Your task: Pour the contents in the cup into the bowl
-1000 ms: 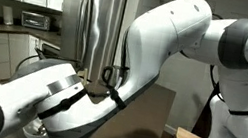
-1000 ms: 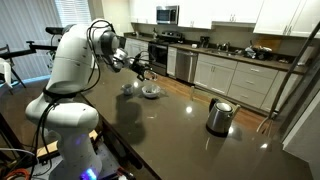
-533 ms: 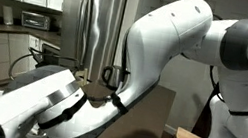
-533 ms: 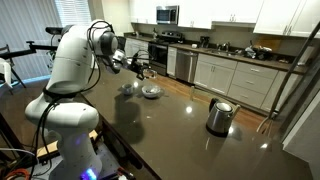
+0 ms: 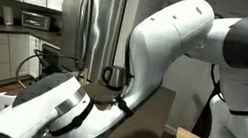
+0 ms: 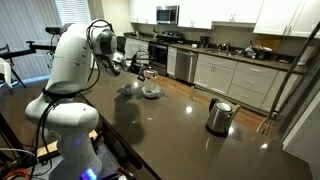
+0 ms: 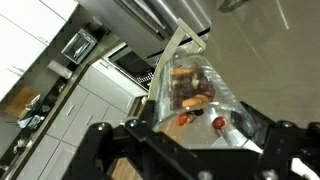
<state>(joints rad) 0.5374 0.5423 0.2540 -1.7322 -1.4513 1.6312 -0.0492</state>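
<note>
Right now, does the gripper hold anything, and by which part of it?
Yes. The gripper is shut on the cup, jaws pressing its side walls from both sides; the dark contents are inside.

Panda arm (image 5: 168,46), outward look only.
Shells were glossy white and rounded, with dark grey bands at the joints in both exterior views. A thin black cable (image 5: 106,101) ran along the forearm casing, crossed by black straps. The base (image 6: 62,125) was white and bulbous, with a blue light (image 6: 78,165) low down. The gripper (image 7: 195,135) was matt black and blocky, small round silver screws dotting its frame.
</note>
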